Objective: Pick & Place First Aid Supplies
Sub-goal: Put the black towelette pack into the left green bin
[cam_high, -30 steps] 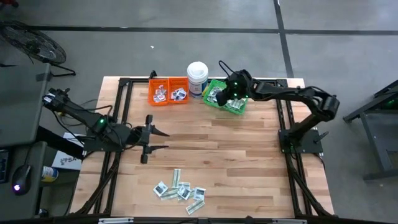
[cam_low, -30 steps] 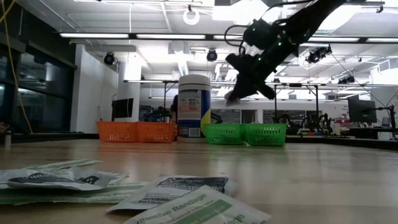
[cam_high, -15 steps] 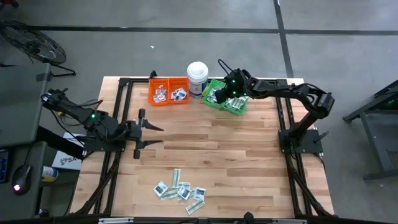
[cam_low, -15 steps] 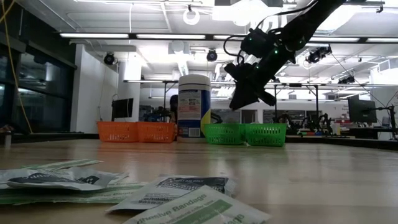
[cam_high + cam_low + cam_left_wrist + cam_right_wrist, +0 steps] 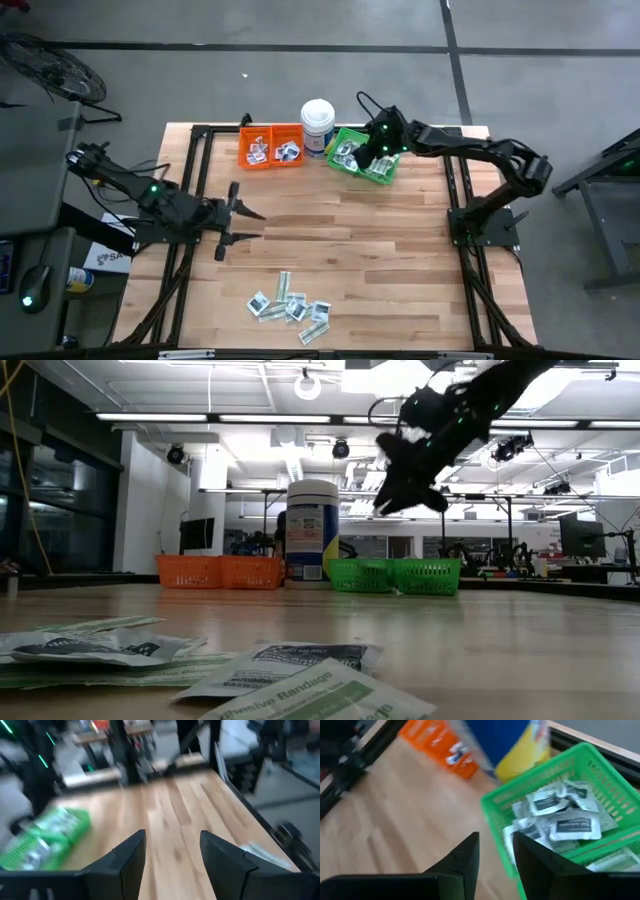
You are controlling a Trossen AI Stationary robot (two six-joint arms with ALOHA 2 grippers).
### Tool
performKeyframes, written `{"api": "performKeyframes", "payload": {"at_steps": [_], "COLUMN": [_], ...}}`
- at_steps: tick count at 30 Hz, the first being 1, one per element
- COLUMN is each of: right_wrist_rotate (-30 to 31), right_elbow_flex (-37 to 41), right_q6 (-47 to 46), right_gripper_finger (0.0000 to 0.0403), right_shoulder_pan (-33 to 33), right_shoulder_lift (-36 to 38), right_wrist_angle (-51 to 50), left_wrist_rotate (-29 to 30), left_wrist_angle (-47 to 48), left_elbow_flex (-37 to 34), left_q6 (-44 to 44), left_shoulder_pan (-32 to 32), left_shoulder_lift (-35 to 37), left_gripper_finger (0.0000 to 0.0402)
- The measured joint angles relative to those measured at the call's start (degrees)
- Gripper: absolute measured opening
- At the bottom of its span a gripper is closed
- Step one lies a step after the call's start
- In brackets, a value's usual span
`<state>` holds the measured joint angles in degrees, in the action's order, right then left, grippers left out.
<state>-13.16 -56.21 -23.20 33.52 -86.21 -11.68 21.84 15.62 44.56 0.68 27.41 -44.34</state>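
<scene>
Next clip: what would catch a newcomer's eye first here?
The right gripper hangs above the green bins at the table's far edge, jaws parted and empty, packets lying inside. Near the front edge lies a loose pile of first aid packets, and the left gripper waits open at mid-left.
</scene>
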Motion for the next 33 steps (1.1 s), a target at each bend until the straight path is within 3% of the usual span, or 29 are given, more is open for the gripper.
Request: {"api": "performKeyframes", "payload": {"at_steps": [9, 14, 25, 33], "right_wrist_rotate": [-0.27, 0.06, 5.77, 11.31], "right_elbow_flex": [0.00, 0.00, 0.00, 0.00], "right_q6": [6.76, 6.70, 5.13, 4.02], "right_gripper_finger": [0.0113, 0.0113, 0.0113, 0.0113], "right_shoulder_pan": [-5.45, -9.74, -20.88, -27.21], "right_shoulder_lift": [13.78, 20.37, 26.91, 26.62], "right_wrist_angle": [-13.01, -17.82, -21.63, -22.28], "left_wrist_rotate": [-14.63, -20.15, -20.68, -20.28], "left_wrist_angle": [9.79, 11.05, 10.82, 2.64], "left_elbow_flex": [0.00, 0.00, 0.00, 0.04], "left_q6": [-11.87, -17.90, -31.69, -47.25], "left_shoulder_pan": [0.18, 4.44, 17.02, 19.14], "left_shoulder_lift": [-11.94, -18.95, -29.81, -35.87], "left_gripper_finger": [0.0183, 0.0183, 0.0183, 0.0183]}}
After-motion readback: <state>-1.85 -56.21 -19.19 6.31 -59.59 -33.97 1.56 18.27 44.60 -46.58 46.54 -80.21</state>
